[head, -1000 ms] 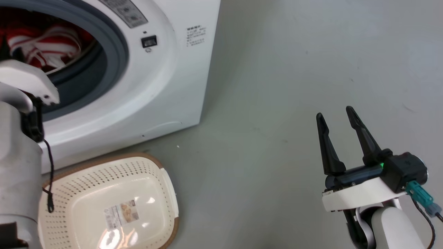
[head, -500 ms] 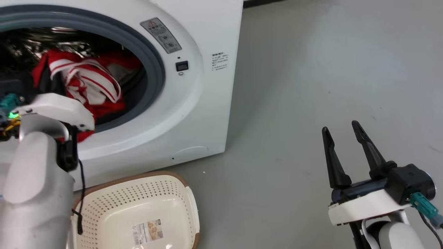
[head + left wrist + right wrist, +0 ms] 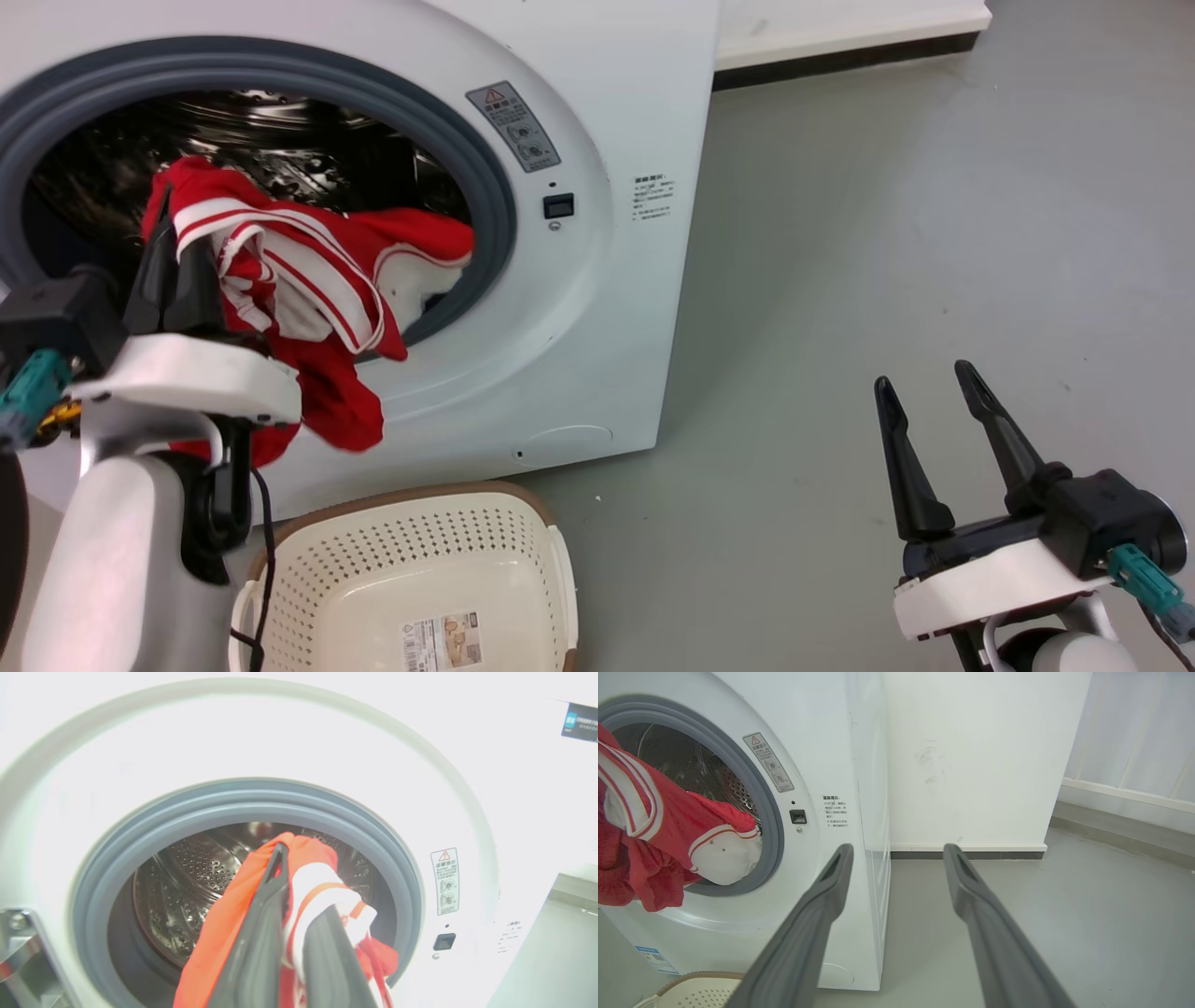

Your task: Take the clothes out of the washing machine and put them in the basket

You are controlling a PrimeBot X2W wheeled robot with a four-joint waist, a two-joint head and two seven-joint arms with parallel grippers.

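Grey floor (image 3: 887, 233) spreads in front of the washing machine (image 3: 607, 308), whose round porthole is open, with the steel drum (image 3: 280, 131) in view behind the grey seal (image 3: 499, 224). My left gripper (image 3: 182, 238) is clamped on the clothes (image 3: 308, 280), its two dark fingers pinched close over a fold of red, white-striped fabric at the mouth of the porthole. Part of the bundle hangs out over the lower rim of the seal and down the white front panel; the rest lies across the opening. Below, on the floor close against the machine's base, sits the basket (image 3: 411, 499), with a paper label on its bottom. My right gripper (image 3: 922, 375) hangs well apart to the right above the floor, fingers spread wide and holding nothing. A white wall (image 3: 971, 742) stands beside the machine.
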